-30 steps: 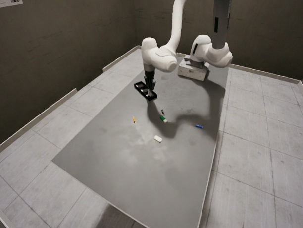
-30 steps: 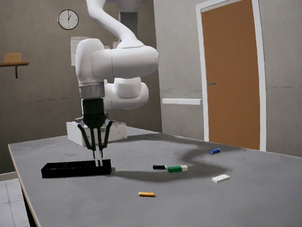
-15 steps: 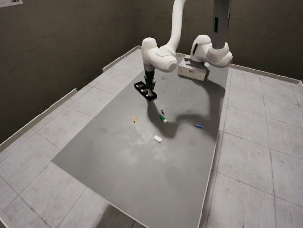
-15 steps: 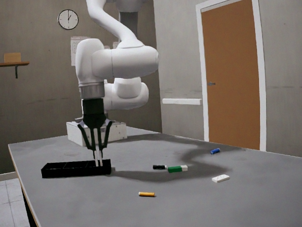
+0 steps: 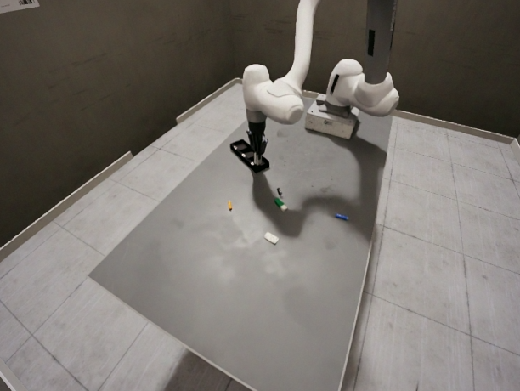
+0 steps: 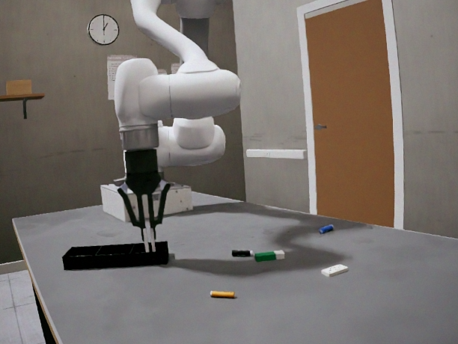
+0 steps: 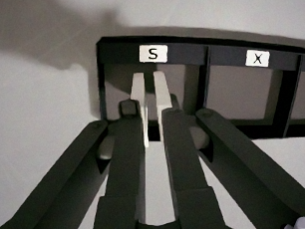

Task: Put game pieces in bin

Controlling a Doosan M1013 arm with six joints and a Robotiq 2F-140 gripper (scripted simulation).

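1. Grey desk (image 6: 112, 314) carries a black compartment tray (image 6: 101, 258) near its far left corner.
2. Gripper (image 6: 149, 244) jaws slightly open and empty, inside compartment S (image 7: 153, 54), apparently to shift the tray.
3. White domino (image 6: 334, 270) lies mid-desk, outside bin X (image 7: 257, 59).

The bin row (image 5: 249, 155) sits toward the table's (image 5: 255, 319) far left edge. The domino (image 5: 271, 238) lies near mid-table. The gripper's (image 6: 149, 244) tips seem inside the end compartment.

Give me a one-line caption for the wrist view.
Slightly open, empty gripper reaching into the S compartment of the black bin, beside the one marked X.
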